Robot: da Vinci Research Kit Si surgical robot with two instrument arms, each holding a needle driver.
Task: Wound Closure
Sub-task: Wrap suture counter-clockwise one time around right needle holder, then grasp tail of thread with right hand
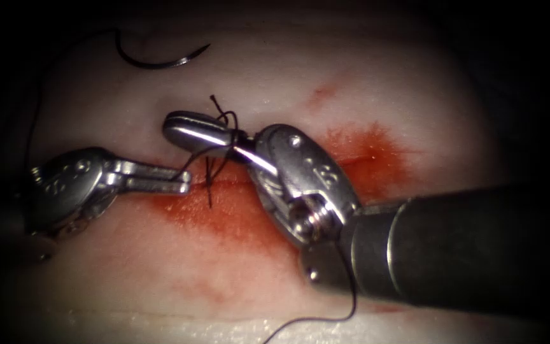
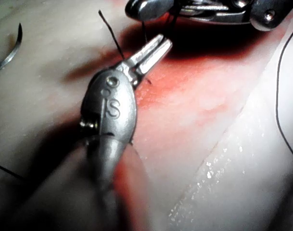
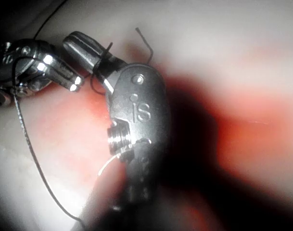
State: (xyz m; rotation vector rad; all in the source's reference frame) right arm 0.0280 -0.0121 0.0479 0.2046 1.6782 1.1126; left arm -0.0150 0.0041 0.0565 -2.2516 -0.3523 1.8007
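Note:
The curved needle (image 1: 160, 62) lies loose on the pale tissue (image 1: 97, 108), far up and left of the cut (image 1: 377, 156), held by neither tool; it also appears in the left wrist view (image 2: 9, 55). My left tool (image 1: 184, 181) points right with its jaws shut on the dark thread (image 1: 202, 156) just left of the stitch. My right tool (image 1: 172, 125) reaches in from the right with jaws shut and thread loops wound around them (image 1: 232, 135). Two short thread ends stick out at the stitch, one up (image 1: 214, 102) and one down (image 1: 210, 194).
Red fluid (image 1: 237, 216) stains the tissue around the cut and under the right tool's wrist. A long run of thread (image 1: 351, 299) trails from under the right shaft toward the near edge. More thread (image 1: 36, 121) runs down the far left.

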